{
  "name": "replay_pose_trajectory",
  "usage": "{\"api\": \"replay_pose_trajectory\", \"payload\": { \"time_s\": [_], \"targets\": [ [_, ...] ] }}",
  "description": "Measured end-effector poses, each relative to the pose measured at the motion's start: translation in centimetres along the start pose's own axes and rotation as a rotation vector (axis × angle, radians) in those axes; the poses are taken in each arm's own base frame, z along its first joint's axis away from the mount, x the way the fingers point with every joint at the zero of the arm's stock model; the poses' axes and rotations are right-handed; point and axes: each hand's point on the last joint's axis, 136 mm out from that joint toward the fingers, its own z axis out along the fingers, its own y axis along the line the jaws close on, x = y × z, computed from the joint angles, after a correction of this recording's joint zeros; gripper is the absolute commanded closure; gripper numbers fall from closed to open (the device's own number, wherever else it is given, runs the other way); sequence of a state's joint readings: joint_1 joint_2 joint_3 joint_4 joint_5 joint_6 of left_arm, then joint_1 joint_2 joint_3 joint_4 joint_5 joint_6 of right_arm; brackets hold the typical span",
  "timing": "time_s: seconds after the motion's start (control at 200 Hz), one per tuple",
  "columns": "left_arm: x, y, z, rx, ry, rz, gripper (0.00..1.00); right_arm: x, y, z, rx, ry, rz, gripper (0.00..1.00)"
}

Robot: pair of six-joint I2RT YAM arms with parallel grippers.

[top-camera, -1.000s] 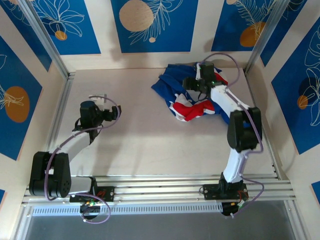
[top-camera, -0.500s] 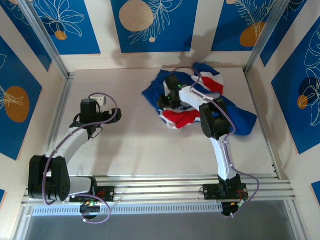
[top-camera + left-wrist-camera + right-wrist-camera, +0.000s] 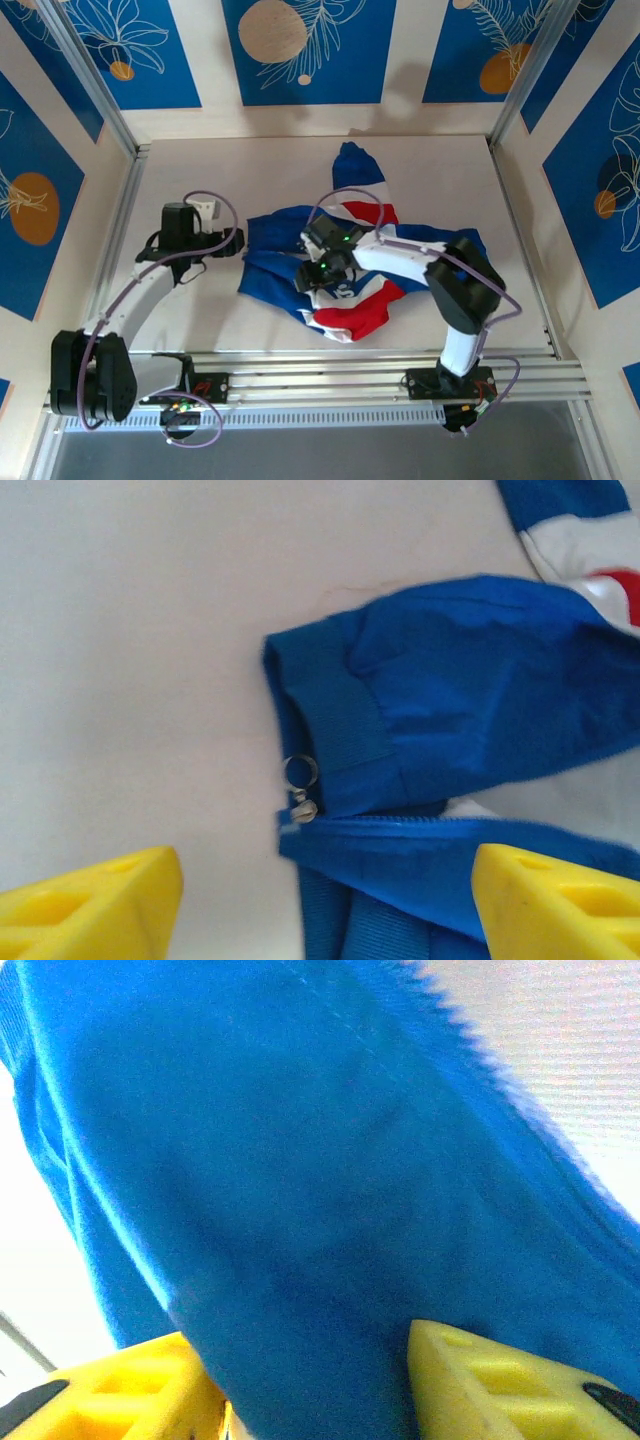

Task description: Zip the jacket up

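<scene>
Jacket: the jacket point(image 3: 268, 262) lies bunched in the middle of the table point(image 3: 200, 170). It is not spread flat, and one blue lobe reaches toward the far wall.
Right gripper: the right gripper point(image 3: 312, 272) sits on the middle of the heap. In its wrist view a thick fold of blue cloth lies between the yellow fingers point(image 3: 500, 1380).
Left gripper: the left gripper point(image 3: 235, 240) hangs just beside the jacket's left edge, jaws spread wide and holding nothing.
Zipper pull: the zipper pull point(image 3: 300, 792), a small metal ring and tab, lies at the hem corner next to the ribbed band, ahead of my open left fingers.
Risk, missed pinch: the pull is tiny and lies flat on the table. If I close slightly off line, I expect to catch hem cloth instead, or nudge the ring away.
Risk, wrong layer: I cannot tell which layers the right fingers would hold. If the fold includes both fronts, pulling tightens nothing along the teeth.
Risk, slack track: the cloth is rumpled, so I expect the slider to jam or drag the whole jacket along.
Risk, unseated zipper: I cannot tell whether the two halves are joined at the bottom. If they are not, sliding closes nothing.
</scene>
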State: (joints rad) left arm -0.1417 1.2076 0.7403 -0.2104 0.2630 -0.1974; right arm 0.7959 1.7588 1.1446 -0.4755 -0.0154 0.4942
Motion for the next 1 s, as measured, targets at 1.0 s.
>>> {"api": "replay_pose_trajectory", "payload": {
  "time_s": [1.0],
  "targets": [
    [7.1, -1.4, 10.4, 0.029, 0.352, -0.195, 0.50, -8.0, -14.5, -0.6, 0.032, 0.018, 0.431, 0.59]
  ]
}}
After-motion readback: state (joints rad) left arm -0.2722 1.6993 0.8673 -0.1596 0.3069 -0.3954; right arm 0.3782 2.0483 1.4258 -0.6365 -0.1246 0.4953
